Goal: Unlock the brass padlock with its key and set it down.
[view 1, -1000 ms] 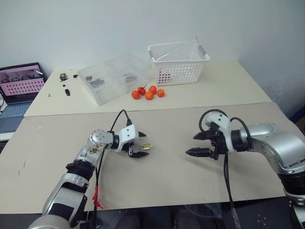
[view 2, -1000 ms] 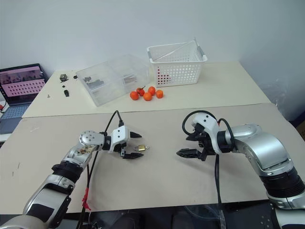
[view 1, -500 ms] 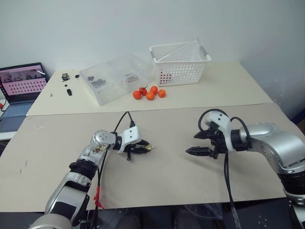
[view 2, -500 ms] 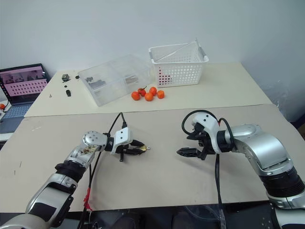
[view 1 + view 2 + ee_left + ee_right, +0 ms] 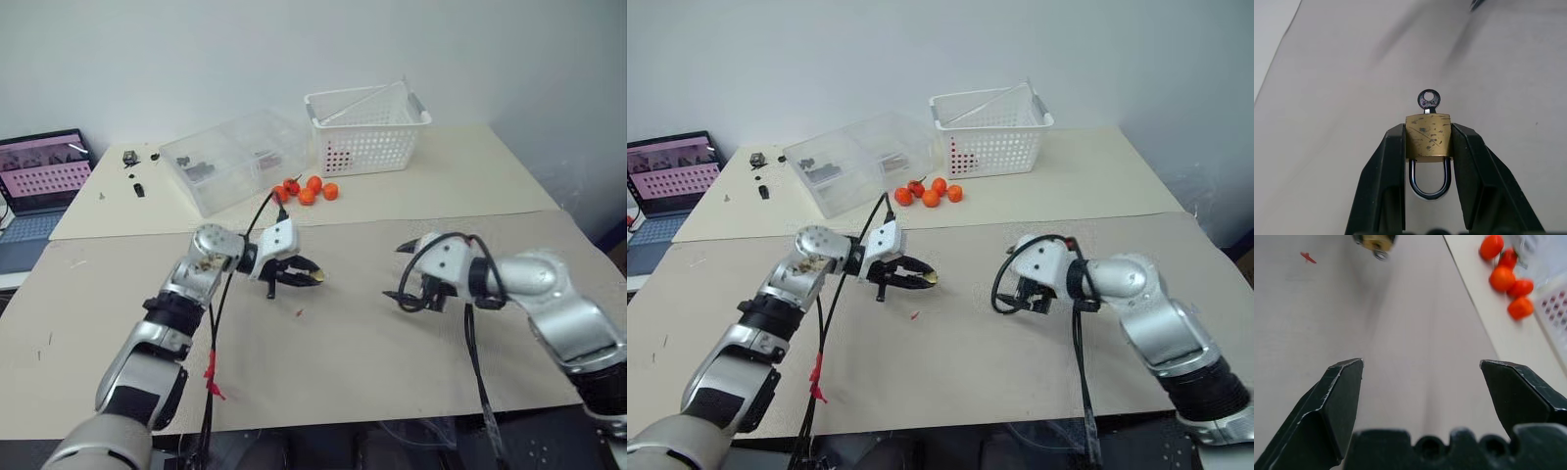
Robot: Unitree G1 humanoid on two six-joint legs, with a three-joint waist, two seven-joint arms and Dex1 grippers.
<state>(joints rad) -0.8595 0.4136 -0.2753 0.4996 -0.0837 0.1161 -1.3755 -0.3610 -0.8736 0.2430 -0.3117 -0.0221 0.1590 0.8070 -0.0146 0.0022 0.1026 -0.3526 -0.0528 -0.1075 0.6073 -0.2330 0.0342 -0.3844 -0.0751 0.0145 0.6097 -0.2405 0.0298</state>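
Left wrist view: the left gripper (image 5: 1427,147) is clamped on the brass padlock (image 5: 1428,136) by its two flat sides, with the shackle curving back toward the wrist and the key (image 5: 1428,101) standing out of the far end of the body, its ring-shaped head free; so the long axis of lock and key runs straight along the fingers and away from them. From the head camera the padlock (image 5: 315,278) hangs above the tan surface (image 5: 392,372), its key end aimed toward the right gripper (image 5: 411,274), which stands apart at much the same height with fingers spread wide and empty; it is the arm placed to take the key head. The body is small, dull gold, scuffed with dark flecks; the key is thin and dark.
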